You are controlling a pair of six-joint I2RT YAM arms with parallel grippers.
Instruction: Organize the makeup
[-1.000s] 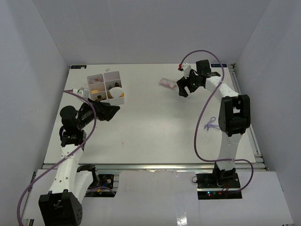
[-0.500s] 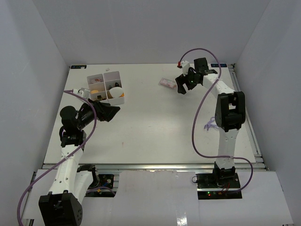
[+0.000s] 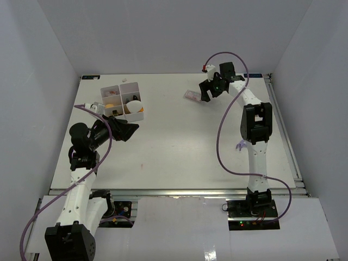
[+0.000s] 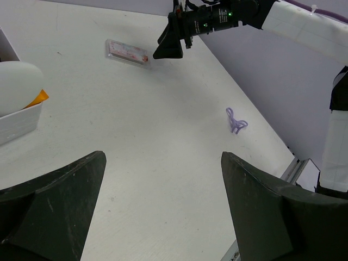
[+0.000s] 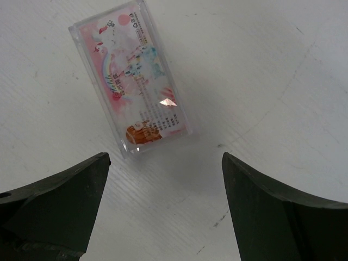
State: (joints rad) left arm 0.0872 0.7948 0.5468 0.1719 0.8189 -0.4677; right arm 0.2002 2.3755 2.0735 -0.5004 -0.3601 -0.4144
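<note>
Toward the far right of the white surface, the right tool is poised just beside a clear flat plastic packet with pink print, its two black fingers spread wide and gripping nothing. From the right wrist, the packet lies flat and aslant on the surface, its lower edge close to the open gap of the tool. Neither of the fingers touches it. The left wrist view shows the same packet alone on the surface, with the right tool just to its right.

Across the surface at the far left stands a white compartmented plastic box. A pale egg-shaped sponge sits in its near right compartment, with an orange item touching it at the compartment's edge. Most of the other compartments hold small items too blurred to name. The sponge and the orange item also show at the left edge of the left wrist view.

The left tool hangs just on the near side of the box, well apart from the packet. Its fingers are spread with nothing between them.

A small purple loop of cord lies on the surface near the right arm.
</note>
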